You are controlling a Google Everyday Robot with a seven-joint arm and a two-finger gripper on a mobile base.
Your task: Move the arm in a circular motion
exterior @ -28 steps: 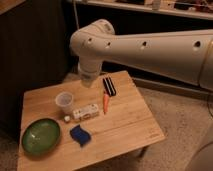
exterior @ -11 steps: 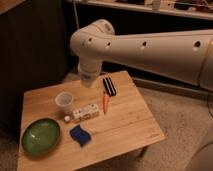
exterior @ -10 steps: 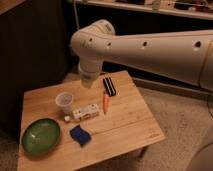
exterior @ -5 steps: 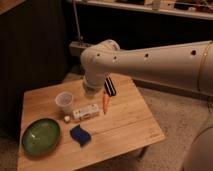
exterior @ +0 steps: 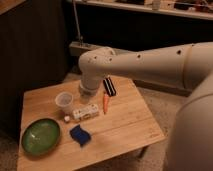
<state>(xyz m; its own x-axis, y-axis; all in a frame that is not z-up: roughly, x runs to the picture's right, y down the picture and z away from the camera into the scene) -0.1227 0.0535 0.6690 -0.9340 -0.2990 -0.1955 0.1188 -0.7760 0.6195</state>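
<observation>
Arm (exterior: 135, 62) seems mid-circle, gripper (exterior: 85, 94) hovering above the surface (exterior: 125, 125) beside the cup (exterior: 64, 101), its opening impossible to tell; next, curve onward smoothly.

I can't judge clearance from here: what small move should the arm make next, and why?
Probably arc the arm sideways at level height: its gripper hangs well above the cup and white box, but dropping risks a knock.
</observation>
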